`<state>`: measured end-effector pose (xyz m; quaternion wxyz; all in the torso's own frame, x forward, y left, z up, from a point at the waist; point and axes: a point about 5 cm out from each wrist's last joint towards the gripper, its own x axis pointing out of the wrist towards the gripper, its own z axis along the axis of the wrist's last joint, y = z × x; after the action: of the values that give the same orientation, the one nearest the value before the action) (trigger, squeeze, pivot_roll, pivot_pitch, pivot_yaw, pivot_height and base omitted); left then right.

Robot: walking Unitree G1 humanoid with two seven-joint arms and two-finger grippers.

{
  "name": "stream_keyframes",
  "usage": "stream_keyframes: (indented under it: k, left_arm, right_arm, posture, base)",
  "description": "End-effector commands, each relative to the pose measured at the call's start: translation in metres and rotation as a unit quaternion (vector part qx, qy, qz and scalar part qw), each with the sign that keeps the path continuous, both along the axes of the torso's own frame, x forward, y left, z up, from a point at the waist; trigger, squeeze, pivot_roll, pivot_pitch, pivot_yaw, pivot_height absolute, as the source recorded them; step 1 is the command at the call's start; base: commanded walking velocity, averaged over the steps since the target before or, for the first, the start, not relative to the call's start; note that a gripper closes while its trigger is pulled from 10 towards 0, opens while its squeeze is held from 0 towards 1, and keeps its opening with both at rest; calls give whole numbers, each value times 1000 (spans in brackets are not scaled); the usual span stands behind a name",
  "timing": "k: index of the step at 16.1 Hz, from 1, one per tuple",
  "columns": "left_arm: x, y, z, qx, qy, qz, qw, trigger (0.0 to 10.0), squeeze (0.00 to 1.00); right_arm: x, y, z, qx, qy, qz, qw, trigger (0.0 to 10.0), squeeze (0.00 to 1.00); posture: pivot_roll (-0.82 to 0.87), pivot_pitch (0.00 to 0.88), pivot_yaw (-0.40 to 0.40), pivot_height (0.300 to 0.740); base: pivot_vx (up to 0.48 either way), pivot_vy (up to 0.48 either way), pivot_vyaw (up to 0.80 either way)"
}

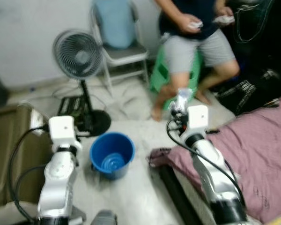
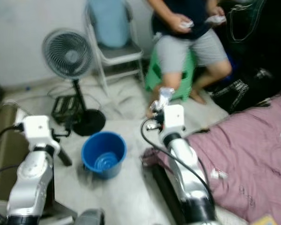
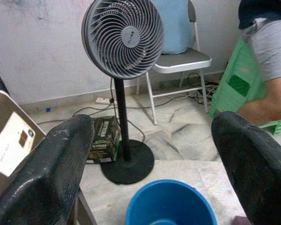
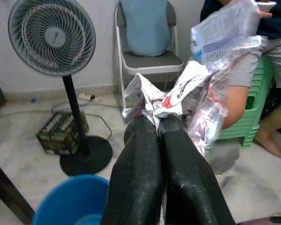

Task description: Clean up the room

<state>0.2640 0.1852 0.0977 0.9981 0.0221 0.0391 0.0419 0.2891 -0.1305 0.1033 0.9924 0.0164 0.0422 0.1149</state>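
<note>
A blue bucket [image 1: 111,154] stands on the pale floor between my two arms, with nothing inside. My right gripper [image 4: 158,123] is shut on a crumpled plastic wrapper [image 4: 199,86] with red and blue print. It holds the wrapper up, to the right of the bucket and above the bed's corner [image 1: 181,101]. My left gripper [image 3: 152,126] is open and holds nothing. It is raised to the left of the bucket, whose rim [image 3: 168,187] lies just below its fingers.
A standing fan [image 1: 78,55] and a green box [image 1: 70,105] are behind the bucket. A folding chair [image 1: 119,33] with a blue cushion stands by the wall. A person [image 1: 194,42] sits on a green stool [image 1: 158,75]. A pink bed cover [image 1: 257,150] is at right, brown furniture [image 1: 9,150] at left.
</note>
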Motion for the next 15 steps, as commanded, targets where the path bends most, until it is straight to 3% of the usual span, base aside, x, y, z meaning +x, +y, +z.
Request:
stream_keyframes:
  k: [1,10,15]
  left_arm:
    - [3,0,1,2,1,-3,1000,10000,0]
    - [8,-9,4,-12,-7,-29,999,10000,0]
    - [8,-12,5,-23,-9,-45,999,10000,0]
  right_arm:
    - [2,2,6,5,-10,1,1000,10000,0]
    - [3,3,8,6,-13,-1,1000,10000,0]
    - [2,2,7,4,-10,-3,1000,10000,0]
  posture:
    - [5,0,-68,740]
    - [0,0,-65,740]
    - [-5,0,-65,740]
  base:
    - [0,0,519]
    - [0,0,781]
    - [0,0,173]
